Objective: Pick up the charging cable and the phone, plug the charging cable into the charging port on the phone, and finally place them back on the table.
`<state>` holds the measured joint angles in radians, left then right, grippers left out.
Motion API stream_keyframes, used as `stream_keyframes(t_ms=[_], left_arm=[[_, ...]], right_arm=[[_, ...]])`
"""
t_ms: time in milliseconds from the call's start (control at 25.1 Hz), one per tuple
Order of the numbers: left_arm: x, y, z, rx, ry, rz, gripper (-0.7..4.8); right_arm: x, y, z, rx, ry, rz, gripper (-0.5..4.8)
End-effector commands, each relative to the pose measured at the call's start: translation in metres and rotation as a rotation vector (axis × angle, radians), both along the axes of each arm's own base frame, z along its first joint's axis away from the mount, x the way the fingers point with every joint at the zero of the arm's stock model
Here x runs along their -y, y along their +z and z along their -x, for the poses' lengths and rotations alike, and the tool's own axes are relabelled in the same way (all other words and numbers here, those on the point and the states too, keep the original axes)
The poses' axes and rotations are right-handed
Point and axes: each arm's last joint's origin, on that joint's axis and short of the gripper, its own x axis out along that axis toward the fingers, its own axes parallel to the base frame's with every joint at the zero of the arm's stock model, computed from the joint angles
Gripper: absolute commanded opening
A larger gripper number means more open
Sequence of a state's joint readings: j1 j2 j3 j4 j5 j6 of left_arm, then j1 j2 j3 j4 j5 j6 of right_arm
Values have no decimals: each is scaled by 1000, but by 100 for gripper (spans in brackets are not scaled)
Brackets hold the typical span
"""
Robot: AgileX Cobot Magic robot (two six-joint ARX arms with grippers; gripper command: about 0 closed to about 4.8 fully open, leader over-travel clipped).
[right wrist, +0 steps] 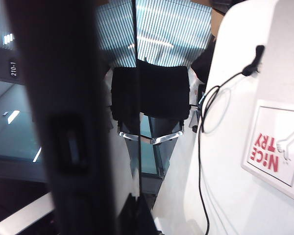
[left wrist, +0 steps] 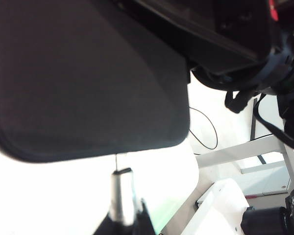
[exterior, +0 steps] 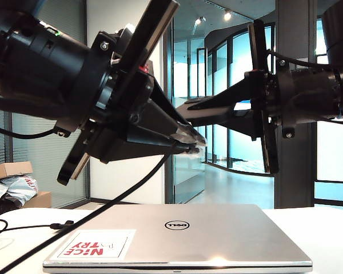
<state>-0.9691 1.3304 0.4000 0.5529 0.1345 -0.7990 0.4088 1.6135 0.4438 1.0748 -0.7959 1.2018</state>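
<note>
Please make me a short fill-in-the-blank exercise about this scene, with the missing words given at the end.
1. The left tool is shut on the silver plug of the charging ____.
2. The right tool, also shut, holds the black ____ above the table.
3. The closed silver laptop bears the brand name ____.
4. The big letters on its sticker are ____.

Missing words: cable; phone; Dell; red

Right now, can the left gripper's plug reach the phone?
Likely yes: the left gripper, shut on the charging cable, points its plug at the phone held by the right gripper; nothing lies between.
</note>
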Motion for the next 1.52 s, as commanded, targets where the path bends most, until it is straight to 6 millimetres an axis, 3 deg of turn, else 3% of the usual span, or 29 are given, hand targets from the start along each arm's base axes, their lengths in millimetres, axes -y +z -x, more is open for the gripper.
stream_keyframes(t_ms=[40, 1038, 1516], left_arm=[[1, 4, -1, 22, 2, 21, -6], [1, 4, -1, 22, 2, 21, -6], [1, 4, -1, 21, 2, 20, -6]], right_arm=[[-1, 11, 0, 96, 13, -41, -6], [-1, 8, 4, 171, 98, -5, -6], [-1, 2, 3, 2, 65, -12, -6]])
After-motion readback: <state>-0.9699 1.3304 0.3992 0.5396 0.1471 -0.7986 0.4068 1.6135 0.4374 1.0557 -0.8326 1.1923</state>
